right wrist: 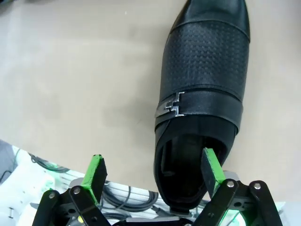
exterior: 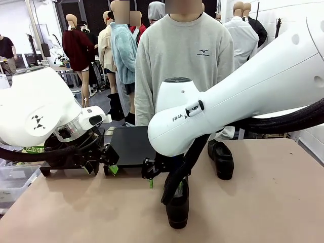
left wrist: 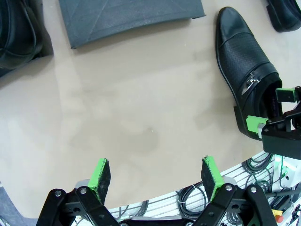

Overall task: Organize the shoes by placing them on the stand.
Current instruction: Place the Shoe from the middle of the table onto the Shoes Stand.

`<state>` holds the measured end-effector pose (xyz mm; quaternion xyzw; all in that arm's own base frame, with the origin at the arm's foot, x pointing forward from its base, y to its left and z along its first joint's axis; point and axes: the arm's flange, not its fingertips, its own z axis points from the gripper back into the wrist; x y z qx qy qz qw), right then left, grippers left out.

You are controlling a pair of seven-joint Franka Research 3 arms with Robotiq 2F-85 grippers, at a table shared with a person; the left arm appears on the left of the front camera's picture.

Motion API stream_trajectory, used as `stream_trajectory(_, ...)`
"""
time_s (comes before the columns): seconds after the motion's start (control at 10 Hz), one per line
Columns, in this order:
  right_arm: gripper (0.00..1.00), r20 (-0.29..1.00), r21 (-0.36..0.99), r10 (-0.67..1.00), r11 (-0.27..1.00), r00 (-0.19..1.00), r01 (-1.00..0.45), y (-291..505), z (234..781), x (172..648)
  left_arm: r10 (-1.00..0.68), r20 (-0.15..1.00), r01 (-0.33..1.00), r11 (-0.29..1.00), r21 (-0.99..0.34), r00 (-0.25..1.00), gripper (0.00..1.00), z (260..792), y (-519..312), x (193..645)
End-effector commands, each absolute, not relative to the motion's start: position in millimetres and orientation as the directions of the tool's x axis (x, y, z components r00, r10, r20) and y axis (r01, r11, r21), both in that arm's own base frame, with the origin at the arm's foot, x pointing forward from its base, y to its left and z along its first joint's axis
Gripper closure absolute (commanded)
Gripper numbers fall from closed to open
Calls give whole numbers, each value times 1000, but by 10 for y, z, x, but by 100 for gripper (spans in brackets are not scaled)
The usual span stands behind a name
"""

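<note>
Seemingly the wide-open right gripper (right wrist: 153, 165) is straddling one collar wall of the six-o'clock buckled shoe (right wrist: 202, 80), needing a deep pinch before lifting.

Shoe (right wrist: 202, 70): black leather-like upper. The toe cap is smooth with a low sheen, the vamp is woven-textured and matt, and the strap is smooth. Buckle (right wrist: 170, 106): bright silver metal. Table (right wrist: 70, 70): smooth, matt beige top. Stand (left wrist: 131, 19): dark grey matt panel. My finger pads (right wrist: 96, 172): green, matt, rubber-like. My linkages (right wrist: 61, 207): black, semi-matt, with shiny metal pins. My arm shells (exterior: 243, 96): white glossy plastic. Person's sweatshirt (exterior: 177, 55): grey knitted cloth.
</note>
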<state>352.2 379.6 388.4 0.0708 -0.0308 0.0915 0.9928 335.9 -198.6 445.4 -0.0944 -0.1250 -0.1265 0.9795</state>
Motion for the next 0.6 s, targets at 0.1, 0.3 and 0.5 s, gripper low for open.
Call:
stream_trajectory(0.1, 0, 80, 128, 198, 970, 977, -207, 3816, 3888, 3543, -221, 276, 272, 949, -161, 935, 0, 4439, -1979, 3365)
stream_trajectory(0.3, 0, 80, 128, 198, 970, 977, -207, 3816, 3888, 3543, -221, 276, 272, 949, -161, 935, 0, 4439, -1979, 3365)
stream_trajectory(0.5, 0, 99, 63, 200, 976, 975, -207, 3746, 4139, 3492, -221, 276, 272, 949, -161, 935, 0, 4439, -1979, 3365)
